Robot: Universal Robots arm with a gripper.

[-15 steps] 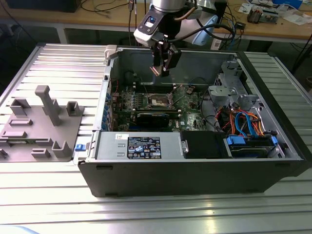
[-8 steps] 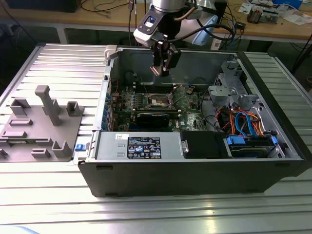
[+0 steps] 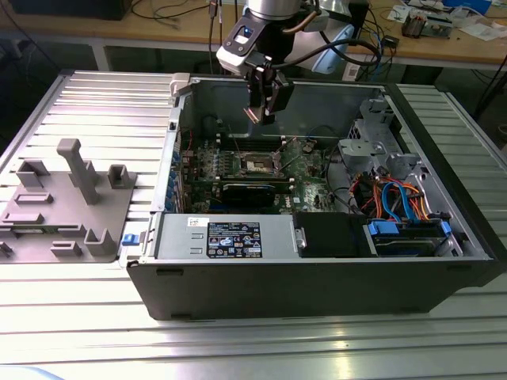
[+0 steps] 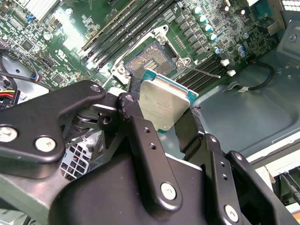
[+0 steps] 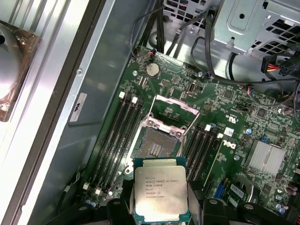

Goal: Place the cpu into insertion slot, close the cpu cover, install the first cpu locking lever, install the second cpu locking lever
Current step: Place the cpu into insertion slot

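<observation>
- One black gripper (image 3: 265,117) is hanging in the exterior view above the open computer case (image 3: 317,277), which is lying on the ribbed metal tabletop (image 3: 79,309). It is hovering well above the green motherboard (image 3: 313,170), roughly over the insertion slot (image 3: 260,164).
- Toward the exterior view's left, a grey fixture (image 3: 71,198) is resting on the tabletop, well apart from the case.
- In the second wrist view, the gripper (image 4: 161,108) is pinching the cpu (image 4: 165,99) by two opposite edges. Its black fingers (image 4: 140,136) are spread only as wide as the chip, which is showing its silver face and hanging tilted, clear of the board.
- Beyond the chip in that view, the insertion slot (image 4: 149,58) is lying uncovered, its dark contact field showing inside the silver rim. A thin locking lever (image 4: 202,71) is sticking out beside it.
- In the first wrist view, the cpu (image 5: 161,194) is facing the camera with its silver top, near the insertion slot (image 5: 157,145) but not seated in it. The cpu cover (image 5: 177,104) is standing raised on the side of the slot away from the chip.
</observation>
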